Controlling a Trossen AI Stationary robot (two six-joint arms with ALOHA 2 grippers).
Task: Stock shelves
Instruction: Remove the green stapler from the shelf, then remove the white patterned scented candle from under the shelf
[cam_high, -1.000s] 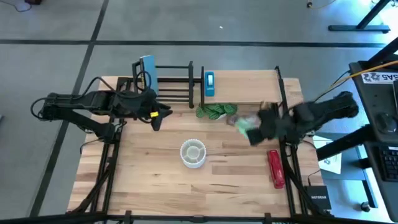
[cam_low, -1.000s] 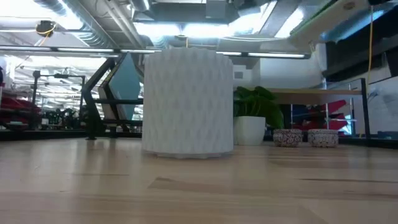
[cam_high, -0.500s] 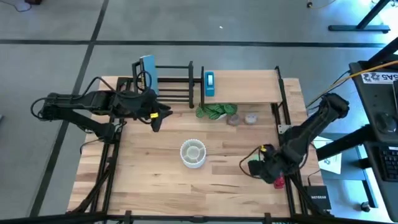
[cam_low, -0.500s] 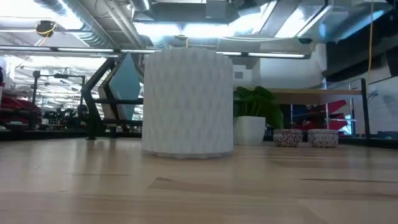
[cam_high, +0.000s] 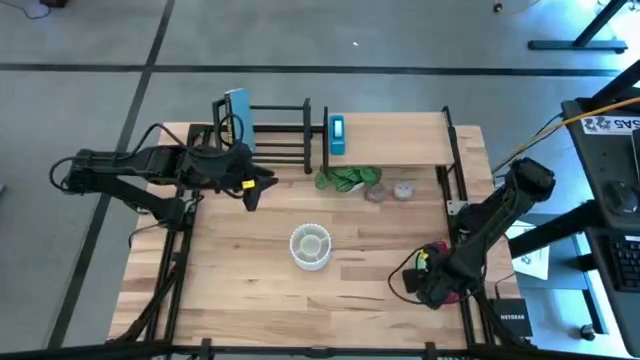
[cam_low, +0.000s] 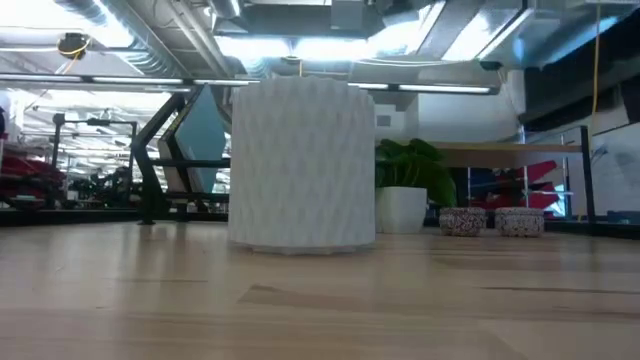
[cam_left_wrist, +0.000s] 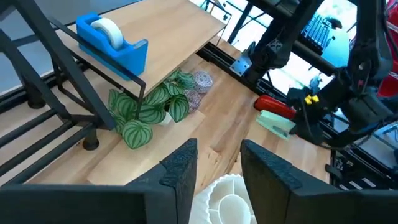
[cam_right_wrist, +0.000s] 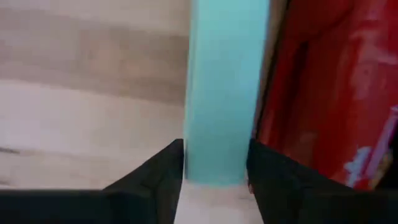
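Observation:
The shelves stand at the table's far edge: a black open-frame rack (cam_high: 278, 135) and a light-wood shelf board (cam_high: 395, 138) carrying a blue tape dispenser (cam_high: 337, 133). A leafy plant (cam_high: 345, 179) and two small speckled pots (cam_high: 373, 193) stand in front of the board. A white ribbed cup (cam_high: 311, 246) stands mid-table. My right gripper (cam_high: 425, 282) is low at the near right, shut on a pale green bar (cam_right_wrist: 224, 87) beside a red packet (cam_right_wrist: 336, 93). My left gripper (cam_left_wrist: 217, 168) hovers open near the rack, holding nothing. My right gripper pinches the pale green bar's near end (cam_right_wrist: 217, 168) between its two fingers, one on each long side. The fingers point along the bar, which runs away from them parallel to the red packet. I cannot tell whether the bar lies on the table.
A blue panel (cam_high: 237, 105) leans at the rack's left end. The table's black side rail (cam_high: 462, 300) runs just right of the red packet. Bare wood lies around the white cup and along the near left.
My right gripper has carried the pale green bar from in front of the shelf board toward the table's near right corner, coming down beside the red packet. The left arm has kept still.

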